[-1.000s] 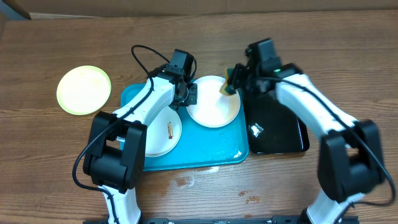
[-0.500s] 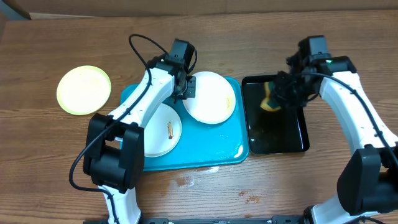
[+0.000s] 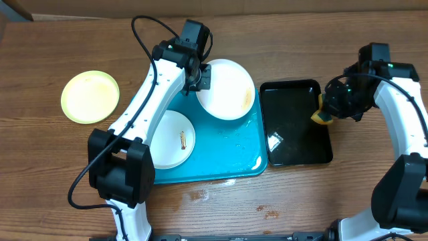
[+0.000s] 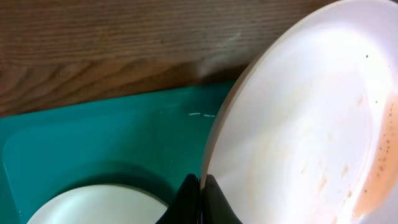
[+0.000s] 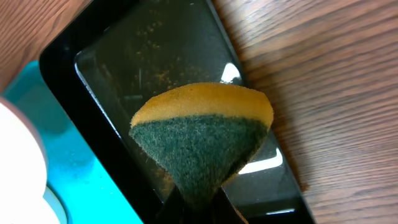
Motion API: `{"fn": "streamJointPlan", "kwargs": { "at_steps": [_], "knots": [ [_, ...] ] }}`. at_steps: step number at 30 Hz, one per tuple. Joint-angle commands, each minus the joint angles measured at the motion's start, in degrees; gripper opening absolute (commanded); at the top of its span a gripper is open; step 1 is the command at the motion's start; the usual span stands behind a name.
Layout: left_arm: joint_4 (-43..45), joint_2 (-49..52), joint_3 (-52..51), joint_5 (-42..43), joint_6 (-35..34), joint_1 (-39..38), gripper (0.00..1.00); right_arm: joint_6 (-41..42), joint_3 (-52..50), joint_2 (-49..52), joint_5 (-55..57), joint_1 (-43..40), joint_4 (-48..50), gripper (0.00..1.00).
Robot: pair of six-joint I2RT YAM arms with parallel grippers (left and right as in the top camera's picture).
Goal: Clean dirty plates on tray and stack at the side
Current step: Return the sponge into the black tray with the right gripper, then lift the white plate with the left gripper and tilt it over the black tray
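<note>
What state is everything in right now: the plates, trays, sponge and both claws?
left gripper: shut on rim of held white plate
held white plate: tilted, brown residue inside
flat white plate: in turquoise tray, brown smear
yellow-green plate: flat on table, off the tray
right gripper: shut on sponge
sponge: pinched, over right edge of black tray

A flat white plate, brown-smeared, sits at the turquoise tray's left edge. A tilted white plate overhangs its far edge. The yellow-green plate lies beside the tray, left.
</note>
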Motion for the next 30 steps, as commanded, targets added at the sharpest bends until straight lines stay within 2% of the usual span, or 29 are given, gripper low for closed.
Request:
{"fn": "streamJointPlan", "kwargs": {
  "at_steps": [1,7,13,22,30],
  "knots": [
    [0.04,-2.03,2.58,2.71,0.87,-0.87,0.04,-0.90,0.74,-0.68,0.37,-1.55,-0.04,0.07],
    [2.95,-2.03,2.58,2.38,0.87,-5.07,0.04,-0.90,0.72,-0.68,0.37,-2.67,-0.28,0.10],
    [8.48,-2.01,2.58,-2.91,0.90,-10.91,0.04,-1.14,0.63,-0.68,0.42,-2.67,-2.05,0.07],
    [14.64,-2.01,2.58,-19.37,3.96,-19.93,0.04,-1.14,0.63,-0.68,0.59,-2.67,-3.30,0.06],
    [20.96,-2.01,2.58,-43.04,11.15,-29.70,0.04,-1.16,0.63,-0.68,0.63,-2.67,-3.26,0.06]
  ]
}}
